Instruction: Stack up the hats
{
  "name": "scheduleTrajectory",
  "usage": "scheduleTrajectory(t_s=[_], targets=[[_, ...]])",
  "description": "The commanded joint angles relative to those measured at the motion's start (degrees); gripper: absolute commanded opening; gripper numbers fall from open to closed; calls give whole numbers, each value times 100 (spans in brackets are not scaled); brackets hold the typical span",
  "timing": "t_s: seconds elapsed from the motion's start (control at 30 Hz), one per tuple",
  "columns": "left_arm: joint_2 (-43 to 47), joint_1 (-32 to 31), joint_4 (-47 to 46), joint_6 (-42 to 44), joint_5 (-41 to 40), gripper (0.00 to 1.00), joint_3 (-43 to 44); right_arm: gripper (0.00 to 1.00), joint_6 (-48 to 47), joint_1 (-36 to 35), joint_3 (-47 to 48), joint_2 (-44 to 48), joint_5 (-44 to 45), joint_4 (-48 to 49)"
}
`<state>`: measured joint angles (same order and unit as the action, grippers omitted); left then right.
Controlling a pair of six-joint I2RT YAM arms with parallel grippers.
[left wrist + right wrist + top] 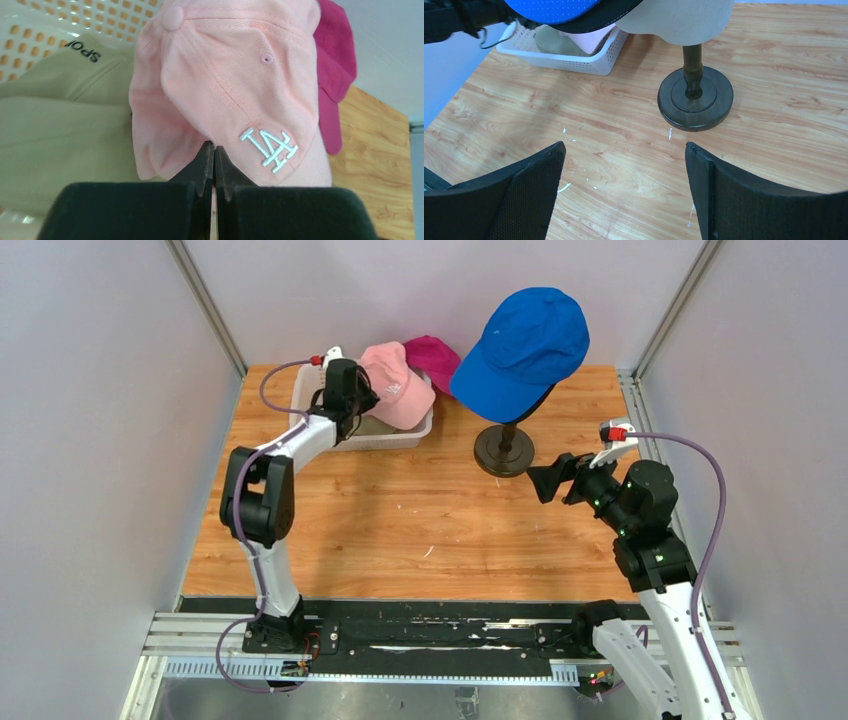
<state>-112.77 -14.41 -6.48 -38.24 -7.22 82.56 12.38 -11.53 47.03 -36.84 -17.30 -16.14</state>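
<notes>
The hats sit in two places at the far side of the table. Three crowd the white perforated basket at far left. The light pink cap lies on top, its crown button and a white stitched logo showing. The magenta cap leans just behind and to the right of it, over the basket's far right corner. The khaki cap lies under the pink one, and its dark lettering is cut off by its own curved edge (only a few letters read). The royal blue cap sits tilted on the cream mannequin head, right of the basket, with its brim pointing down to the left. A dark rim with small pale print shows under the blue cap; I cannot tell whether that is a further cap or the blue cap's own underside.

The left gripper is over the basket, its fingers closed tip to tip on a fold low on the pink cap's crown, just left of the logo. The right gripper hovers above bare wood on the right side, jaws wide apart with nothing between them, facing the round dark base of the stand. From above, the left arm and the pink cap cover most of the basket's inside.
</notes>
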Motion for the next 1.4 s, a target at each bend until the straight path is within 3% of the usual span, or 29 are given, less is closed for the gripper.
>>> scheduleTrajectory(t_s=[0.0, 0.33, 0.6, 0.97, 1.13, 1.37], targets=[[1478, 36, -408, 32, 1, 0, -492, 88, -183, 28, 71, 2, 34, 84], [3648, 35, 412, 177, 385, 0, -541, 85, -154, -178, 363, 230, -444, 137], [4799, 35, 596, -428, 931, 0, -671, 81, 15, -324, 687, 453, -1031, 284], [4883, 20, 450, -1368, 1958, 0, -239, 80, -368, -473, 1267, 278, -1267, 428], [4691, 2, 450, -1542, 2213, 0, 53, 79, -541, -884, 1837, -103, -832, 336], [4375, -270, 495, -1532, 2281, 0, 370, 83, -1474, -1732, 3949, -1606, 335, -773]])
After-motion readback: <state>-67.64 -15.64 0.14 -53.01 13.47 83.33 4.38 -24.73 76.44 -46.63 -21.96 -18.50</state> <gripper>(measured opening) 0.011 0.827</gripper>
